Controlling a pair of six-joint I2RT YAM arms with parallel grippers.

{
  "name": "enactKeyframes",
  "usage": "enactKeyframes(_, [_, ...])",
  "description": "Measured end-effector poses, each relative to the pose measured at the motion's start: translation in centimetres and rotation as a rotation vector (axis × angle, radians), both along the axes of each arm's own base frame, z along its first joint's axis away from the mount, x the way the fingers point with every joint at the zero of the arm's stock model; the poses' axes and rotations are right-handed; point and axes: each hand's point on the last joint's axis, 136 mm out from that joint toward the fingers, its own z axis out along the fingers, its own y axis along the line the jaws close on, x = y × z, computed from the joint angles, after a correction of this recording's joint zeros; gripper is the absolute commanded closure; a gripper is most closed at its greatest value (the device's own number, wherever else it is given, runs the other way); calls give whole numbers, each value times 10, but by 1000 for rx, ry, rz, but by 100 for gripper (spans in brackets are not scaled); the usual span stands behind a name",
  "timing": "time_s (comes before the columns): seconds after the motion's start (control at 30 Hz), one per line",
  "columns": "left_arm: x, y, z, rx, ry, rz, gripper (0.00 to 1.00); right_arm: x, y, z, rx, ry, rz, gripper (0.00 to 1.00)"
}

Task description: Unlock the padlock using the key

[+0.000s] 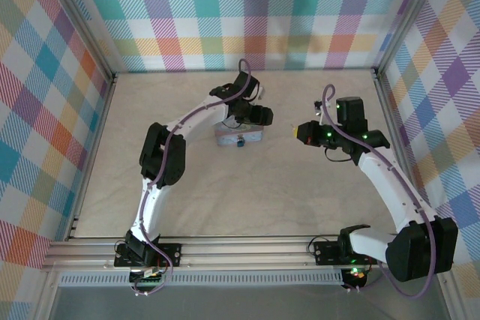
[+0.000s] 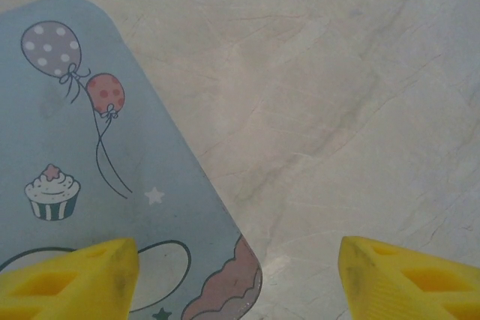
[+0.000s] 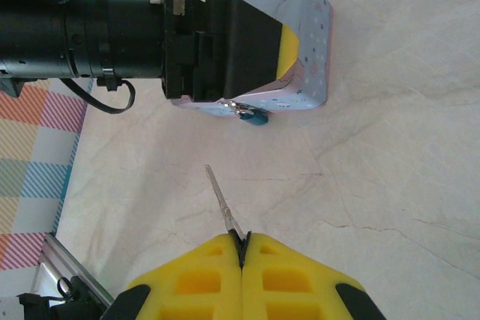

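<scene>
**Key pinched, tin straddled**

The left arm reaches forward with its elbow bent; the left gripper hangs over the pale blue tin, jaws apart (one finger above the lid, one above bare table); the right gripper is clamped on the key, whose blade points toward the padlock at the tin's near side; pale marbled table; plaid walls.

Colour and pattern check: enclosure and contents.
Noted: walls plaid in pink, teal, orange and purple; table cream, faintly veined; tin pale blue with spotted balloons, a cupcake and white stars; padlock dark with a teal bit; key silvery; left gripper and right gripper yellow-padded.
</scene>
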Motion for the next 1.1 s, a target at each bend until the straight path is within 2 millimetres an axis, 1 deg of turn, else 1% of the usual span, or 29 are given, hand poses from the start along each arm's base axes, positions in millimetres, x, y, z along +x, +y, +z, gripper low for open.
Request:
enactKeyframes(0.17, [-5,-1,-8,32,-7,-6,29,0,-8,-5,-18,22,-27,99])
enactKeyframes(0.27, [-9,0,-6,34,-26,-10,29,-1,-12,-8,-33,33,-37,99])
enactKeyframes(0.47, [-36,1,-8,42,-28,-36,29,-3,-17,-8,-42,37,-52,99])
enactKeyframes(0.53, [-47,2,-9,46,-23,-47,29,-4,-18,-6,-43,29,-53,99])
enactKeyframes(0.77, [-80,1,-9,44,-19,-65,29,-5,-19,-6,-45,25,-50,99])
enactKeyframes(0.93, [-95,-2,-9,31,-19,-66,29,-5,-18,-7,-43,27,-48,99])
enactKeyframes(1.1, [-98,-3,-5,18,-19,-56,27,-6,-16,-9,-34,32,-39,99])
